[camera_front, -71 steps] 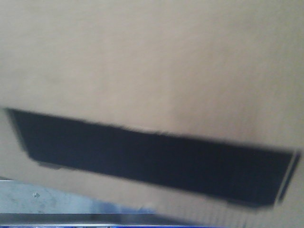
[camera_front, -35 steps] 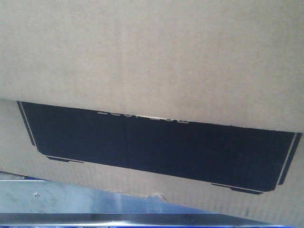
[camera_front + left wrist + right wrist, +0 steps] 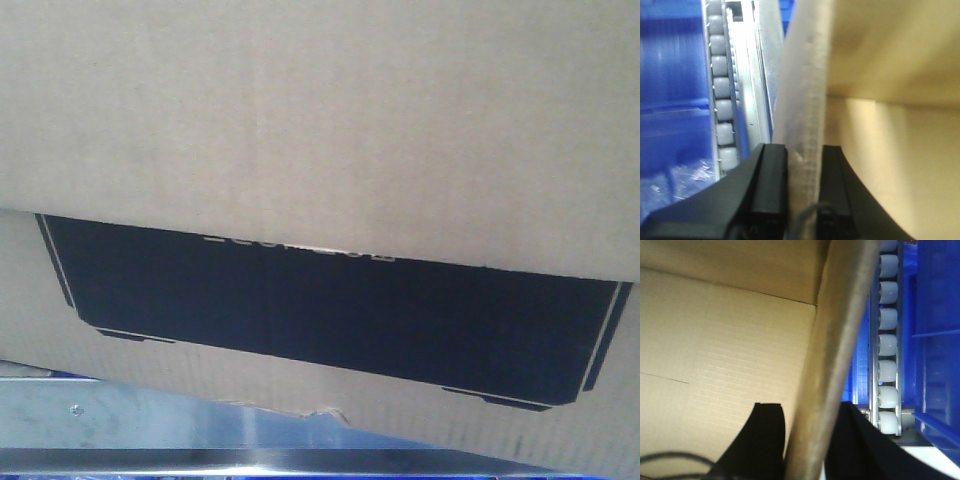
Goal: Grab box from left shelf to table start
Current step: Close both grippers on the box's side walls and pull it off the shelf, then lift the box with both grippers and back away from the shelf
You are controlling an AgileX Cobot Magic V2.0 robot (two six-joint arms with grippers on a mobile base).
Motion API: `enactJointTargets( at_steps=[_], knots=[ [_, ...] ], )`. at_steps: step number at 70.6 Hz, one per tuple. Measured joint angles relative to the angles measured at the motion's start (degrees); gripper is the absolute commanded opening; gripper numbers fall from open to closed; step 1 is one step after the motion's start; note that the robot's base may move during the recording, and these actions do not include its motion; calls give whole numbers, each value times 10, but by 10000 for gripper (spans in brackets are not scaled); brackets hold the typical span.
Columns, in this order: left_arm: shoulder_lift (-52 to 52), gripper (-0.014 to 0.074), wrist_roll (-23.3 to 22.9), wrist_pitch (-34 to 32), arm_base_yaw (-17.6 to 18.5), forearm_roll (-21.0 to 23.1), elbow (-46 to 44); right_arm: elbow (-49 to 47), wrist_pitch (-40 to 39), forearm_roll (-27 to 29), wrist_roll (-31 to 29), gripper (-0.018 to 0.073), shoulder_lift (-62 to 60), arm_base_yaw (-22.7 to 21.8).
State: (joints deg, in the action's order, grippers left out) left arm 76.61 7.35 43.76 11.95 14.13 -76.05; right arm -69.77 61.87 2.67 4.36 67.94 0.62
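Brown corrugated box across nearly the whole front view, seen from very close. On its face, a wide black panel with clipped corners and a thin pale outline, slanting down toward the right. Pale lettering along the panel's upper edge, too cut off to read. Small tear in the box's lower edge. Just below that edge, the brushed metal rail of the left shelf, with a rivet and a sliver of blue under the box's bottom. Whether resting on the rail or held just clear of it, cannot tell. Left gripper pinching the box's side wall, one black finger outside the box and the other inside, both flat against the cardboard. Outside the box on that side, a track of grey rollers in a metal channel, with blue plastic beyond. Right gripper clamped likewise on the box's opposite wall, one finger inside against the pale inner cardboard, the other outside. Outside the box there, a row of white rollers and blue bin walls. Thin dark cable looping inside the box, beside the right gripper's inner finger.
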Motion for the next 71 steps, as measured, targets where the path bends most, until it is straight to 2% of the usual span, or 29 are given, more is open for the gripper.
enactJointTargets(
  at_steps=[17,34,48,59,71],
  knots=[
    [-23,-97,6,54,0,-2,0,-39,42,-1,-6,58,-4,0],
    [-107,-97,-18,89,0,-12,1,-47,62,5,-14,58,-64,1],
    [-161,-97,-29,122,0,-26,11,-48,75,-1,-13,58,-104,40],
    [-205,-97,-41,128,-3,-33,64,-42,82,-17,-10,58,-117,73],
    [-258,-97,-50,128,-3,-36,125,0,80,-20,-9,58,-135,90]
  ],
)
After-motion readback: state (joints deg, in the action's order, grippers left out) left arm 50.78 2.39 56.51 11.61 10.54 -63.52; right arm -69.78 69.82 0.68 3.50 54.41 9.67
